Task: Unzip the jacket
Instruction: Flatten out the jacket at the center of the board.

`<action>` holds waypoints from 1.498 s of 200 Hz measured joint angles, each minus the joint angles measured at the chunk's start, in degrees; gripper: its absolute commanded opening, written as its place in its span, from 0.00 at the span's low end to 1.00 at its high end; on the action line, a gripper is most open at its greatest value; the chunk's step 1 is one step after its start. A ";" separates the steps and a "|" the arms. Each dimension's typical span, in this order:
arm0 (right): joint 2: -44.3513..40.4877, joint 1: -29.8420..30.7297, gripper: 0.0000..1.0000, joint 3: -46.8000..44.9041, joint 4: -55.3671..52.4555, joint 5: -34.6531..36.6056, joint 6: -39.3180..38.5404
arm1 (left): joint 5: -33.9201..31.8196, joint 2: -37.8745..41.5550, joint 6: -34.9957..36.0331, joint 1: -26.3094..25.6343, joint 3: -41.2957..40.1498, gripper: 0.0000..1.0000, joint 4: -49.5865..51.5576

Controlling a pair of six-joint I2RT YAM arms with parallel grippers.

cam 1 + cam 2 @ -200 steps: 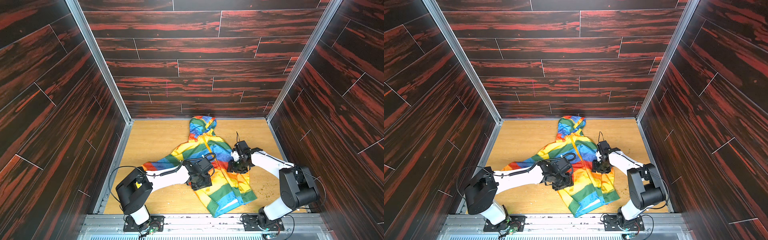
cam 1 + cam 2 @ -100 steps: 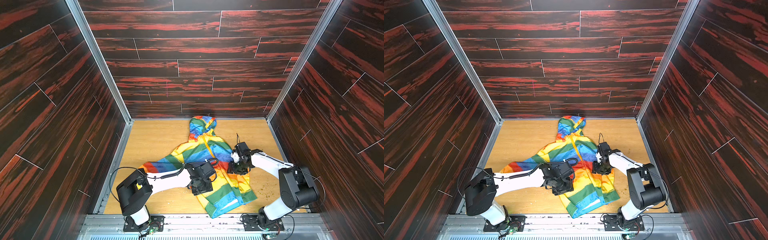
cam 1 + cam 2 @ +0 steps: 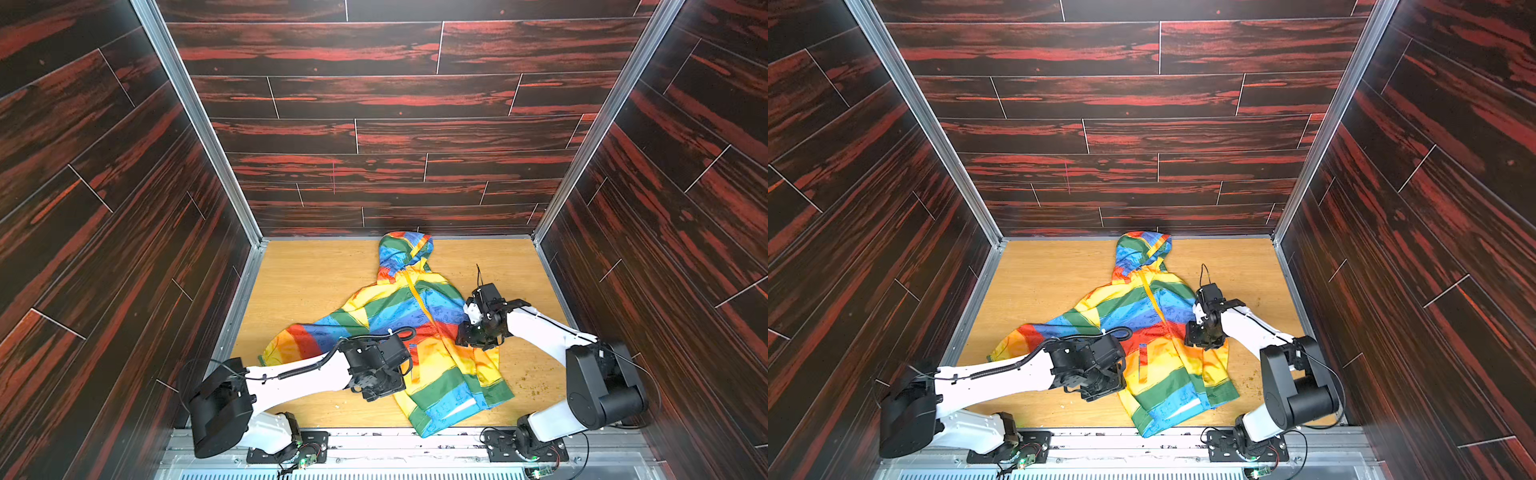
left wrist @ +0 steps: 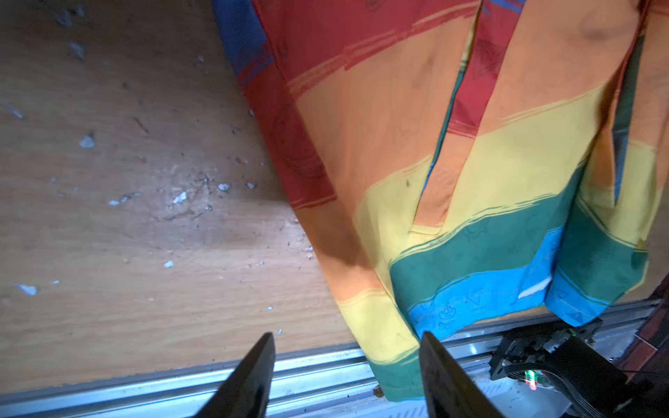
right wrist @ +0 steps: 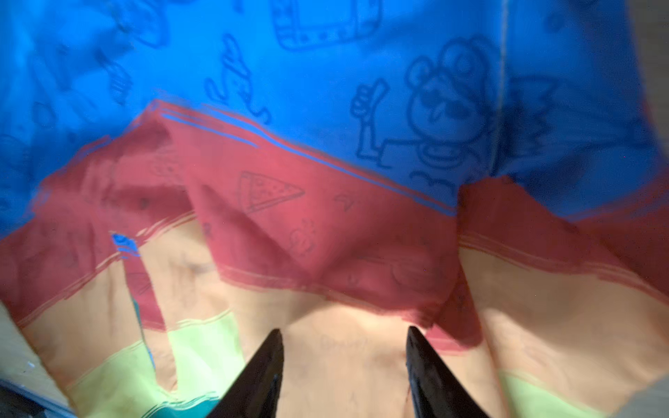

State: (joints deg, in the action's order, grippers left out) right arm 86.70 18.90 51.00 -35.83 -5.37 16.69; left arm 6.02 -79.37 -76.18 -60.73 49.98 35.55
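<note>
Jacket (image 3: pixel 415 316) spread flat | left hand (image 4: pixel 347 333) released, pulled back toward rail (image 4: pixel 144 380) | right hand (image 5: pixel 344 328) released, unmoved

Walls (image 3: pixel 374 104) of dark planks with red grain stand on three sides, with grey metal strips (image 3: pixel 199 124) in the corners. The bench (image 3: pixel 311 282) is pale wood, brightly lit, with some crumbs (image 3: pixel 528 378).

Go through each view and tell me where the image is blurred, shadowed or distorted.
In both top views: sharp, evenly lit, wide-angle lens splaying the walls around the jacket. Left wrist view: dim, soft shadow on the table beside the fabric. Right wrist view: very close, print smeared toward the edges, right claw a black silhouette.
</note>
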 measured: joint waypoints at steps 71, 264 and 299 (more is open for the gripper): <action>-8.70 0.00 0.55 5.33 -4.81 0.74 -0.52 | 2.58 -6.47 -2.36 -0.42 4.00 0.65 -1.79; -25.46 0.00 0.54 3.34 -8.35 -0.61 -0.68 | 7.65 -16.24 -21.11 -7.37 9.40 0.58 -6.47; -26.84 0.00 0.54 3.34 -8.35 -1.57 -0.63 | 8.61 -17.42 -23.85 -7.67 9.40 0.54 -6.08</action>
State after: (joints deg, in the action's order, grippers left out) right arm 59.86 18.90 54.35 -44.18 -6.94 16.05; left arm 14.63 -96.79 -100.03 -68.40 59.37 29.47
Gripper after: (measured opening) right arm 0.544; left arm 0.553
